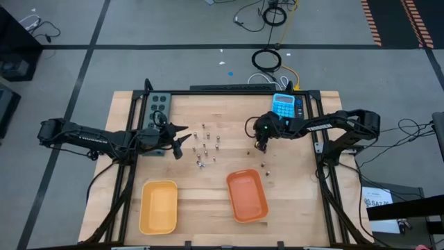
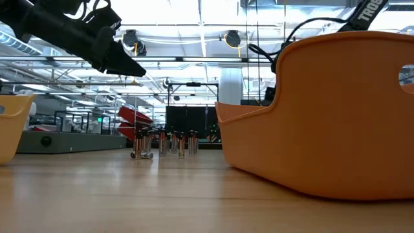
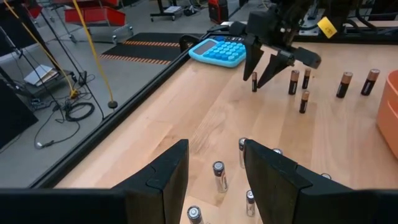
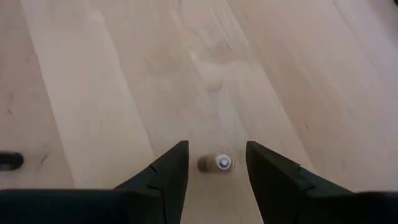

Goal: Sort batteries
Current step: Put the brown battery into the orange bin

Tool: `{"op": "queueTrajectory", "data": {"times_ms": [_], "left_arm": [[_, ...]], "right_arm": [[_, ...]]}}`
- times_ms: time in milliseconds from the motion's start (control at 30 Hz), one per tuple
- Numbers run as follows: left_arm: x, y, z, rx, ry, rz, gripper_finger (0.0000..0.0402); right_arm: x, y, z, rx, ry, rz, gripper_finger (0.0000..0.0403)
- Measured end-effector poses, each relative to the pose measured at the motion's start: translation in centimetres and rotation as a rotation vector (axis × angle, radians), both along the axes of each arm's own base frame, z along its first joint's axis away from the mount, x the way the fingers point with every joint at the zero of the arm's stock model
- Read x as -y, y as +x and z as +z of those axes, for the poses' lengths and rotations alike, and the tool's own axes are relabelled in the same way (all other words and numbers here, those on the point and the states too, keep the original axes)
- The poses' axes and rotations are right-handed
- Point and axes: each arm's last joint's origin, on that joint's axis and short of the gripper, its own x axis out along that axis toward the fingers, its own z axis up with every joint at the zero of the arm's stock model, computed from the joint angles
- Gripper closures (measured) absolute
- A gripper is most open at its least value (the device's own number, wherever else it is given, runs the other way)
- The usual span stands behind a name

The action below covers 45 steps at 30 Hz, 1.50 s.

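Right wrist view: right gripper (image 4: 216,163) hangs over one upright battery (image 4: 219,163), fingers spread astride it — placed for a pinch, not yet closed. Left gripper (image 1: 180,139), also spread, waits beside the standing batteries (image 1: 206,147) — trays (image 1: 247,195) empty.

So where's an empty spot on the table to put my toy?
Bare wood lies between the yellow tray and the orange tray, and also beside the blue calculator toward the power strip. The middle is crowded with standing batteries.
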Motion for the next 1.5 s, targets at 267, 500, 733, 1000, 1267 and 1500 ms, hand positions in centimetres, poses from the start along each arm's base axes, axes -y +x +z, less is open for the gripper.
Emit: {"op": "queueTrajectory", "data": {"times_ms": [267,500,733,1000,1267,1500], "left_arm": [[0.0,0.0,0.0,-0.001,0.000,0.001,0.0238],[0.0,0.0,0.0,-0.001,0.000,0.001,0.0238],[0.0,0.0,0.0,0.009,-0.019,0.016,0.0237],[-0.1,0.0,0.0,0.034,-0.058,0.048,0.0237],[0.0,0.0,0.0,0.050,-0.092,0.045,0.0237],[0.4,0.2,-0.1,0.016,-0.097,-0.138,0.0237]], "right_arm": [[0.2,-0.2,-0.1,0.001,0.015,0.000,0.0340],[0.3,-0.1,0.0,0.022,0.035,0.016,0.0387],[-0.6,-0.3,5.0,0.156,-0.106,0.058,0.0389],[-6.7,-2.1,10.8,0.494,0.262,0.606,0.0389],[-11.9,-0.8,7.1,0.244,0.415,0.525,0.0373],[-14.6,0.9,4.4,0.205,0.388,0.489,0.0288]]}}
